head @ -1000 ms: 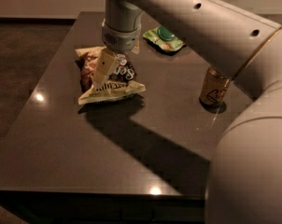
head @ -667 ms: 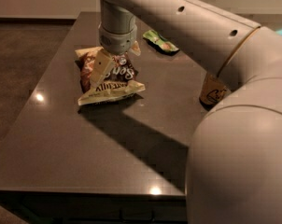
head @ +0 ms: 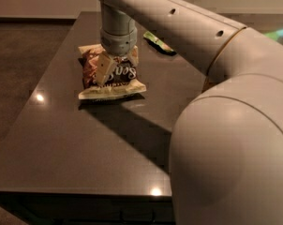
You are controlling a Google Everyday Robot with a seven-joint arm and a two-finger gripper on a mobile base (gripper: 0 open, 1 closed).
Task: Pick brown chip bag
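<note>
— What had changed in that last second?

— The claw point(head: 114, 70) had come down a little further over the bag point(head: 119, 81), and the arm point(head: 188, 27) had swung across more of the view. The bag had shifted a little. It lay on nearly the same spot of the bench point(head: 85, 149), directly under the claw, not lifted.

— So was it gripped?

— Not yet; the claw was still apart. It was right down at the bag's brown middle and seemed to touch it.

— What did that mean for the pick?

— My reading was that the approach was about finished and the grasp was the step in hand. No lift had started, so the task was well short of done.

— Which way did the bag lie?

— Its long axis ran from beyond the claw to the near side of it, cream end to cream end. The near end was skewed slightly to the camera's right. The white lettering ran across that axis, right under the claw. The claw sat over the far half rather than dead centre.

— Anything else near?

— A green bag point(head: 158, 42) lay beyond the claw and to the camera's right, well apart from the brown one, so no mix-up looked likely.
</note>
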